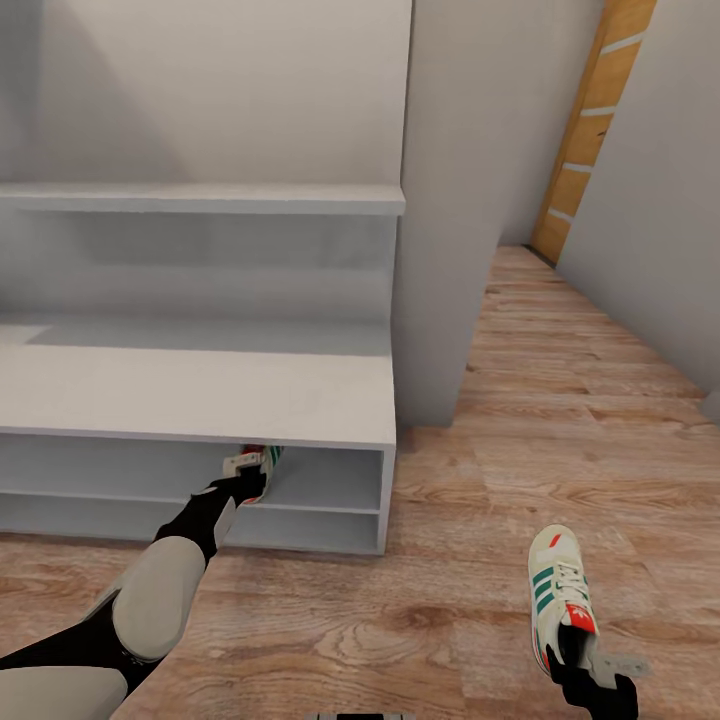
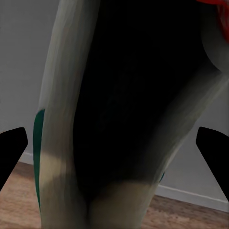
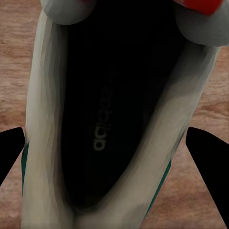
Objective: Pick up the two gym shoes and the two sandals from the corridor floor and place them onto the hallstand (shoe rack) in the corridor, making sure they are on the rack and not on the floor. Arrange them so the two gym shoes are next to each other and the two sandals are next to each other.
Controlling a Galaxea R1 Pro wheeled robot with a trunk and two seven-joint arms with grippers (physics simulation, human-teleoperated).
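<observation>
Shoe material: gym shoes look light, with soft cream uppers on a stiffer rubber sole; not fragile, and I judge the upper would give under squeeze rather than slip.
Grip point: heel collar or side wall near the opening seems the best hold, since the sole keeps the shape there while the toe would flop.
First gym shoe [image 1: 262,462]: at the front edge of the upper open shelf of the hallstand [image 1: 200,400], just under the bench top; whether its sole rests on the shelf cannot be told.
Second gym shoe [image 1: 560,595]: low over the corridor floor [image 1: 420,620], well to the right of the rack, toe pointing away from the robot; contact with the floor is unclear.
Left end effector [image 1: 243,478]: reaches forward and down to the shelf mouth, forearm stretched out from the lower left; its wrist camera looks into the dark opening of the shoe [image 2: 119,124] with black fingertips [image 2: 12,148] on either side, so it appears closed on the shoe's walls.
Right end effector [image 1: 590,680]: sits at the heel of the second shoe, arm drawn in close to the body; the wrist camera shows the insole [image 3: 112,119] between two black fingertips [image 3: 205,152], and it seems to grip the heel end.
Sandals: none seen from here.
</observation>
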